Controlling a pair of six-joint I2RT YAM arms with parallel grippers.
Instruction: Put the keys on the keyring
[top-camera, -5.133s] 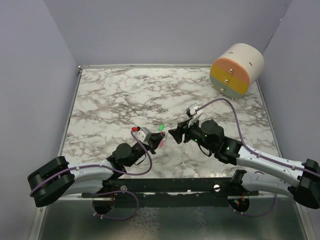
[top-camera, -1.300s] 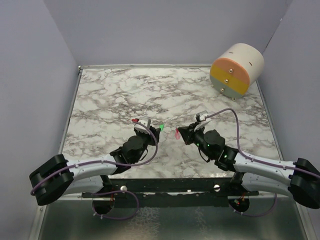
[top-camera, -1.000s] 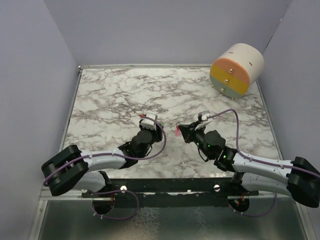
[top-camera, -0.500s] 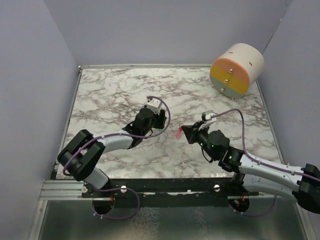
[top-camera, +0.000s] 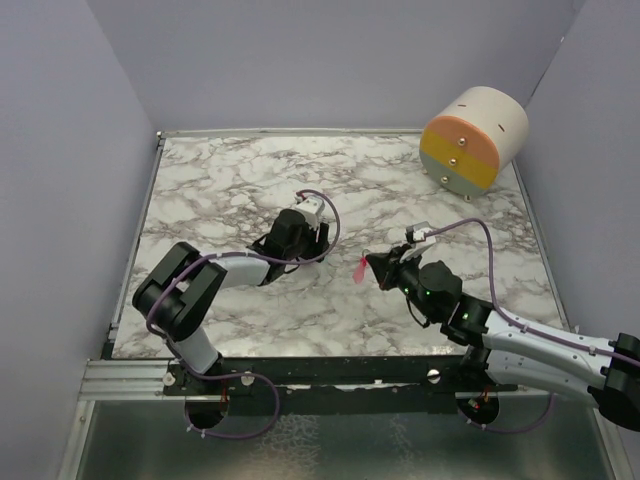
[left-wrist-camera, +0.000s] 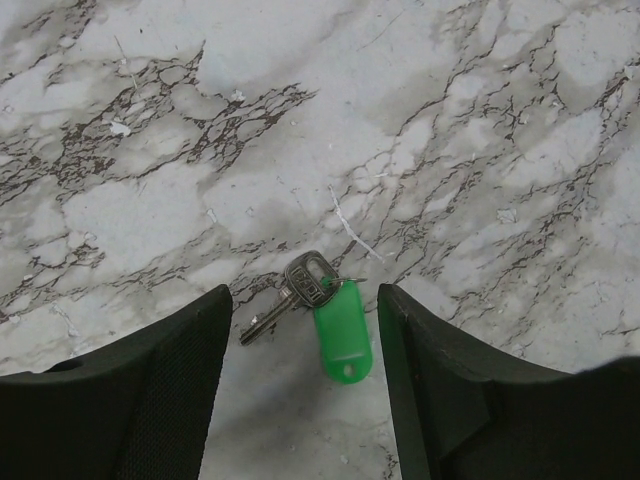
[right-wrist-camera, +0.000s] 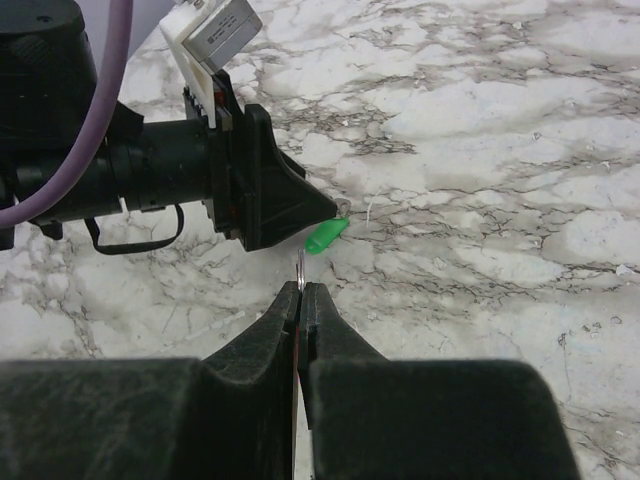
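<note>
Left gripper (left-wrist-camera: 305, 295) spread wide, straddling the green key (left-wrist-camera: 340, 325) (top view hides it); right gripper (right-wrist-camera: 301, 292) pinched tight on the pink-red key (top-camera: 360, 270), only a wire sliver wrist-side.

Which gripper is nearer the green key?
Left. The left gripper hangs open just over the green key, fingers either side; the right gripper sits off to its right, shut on the pink-red key.
</note>
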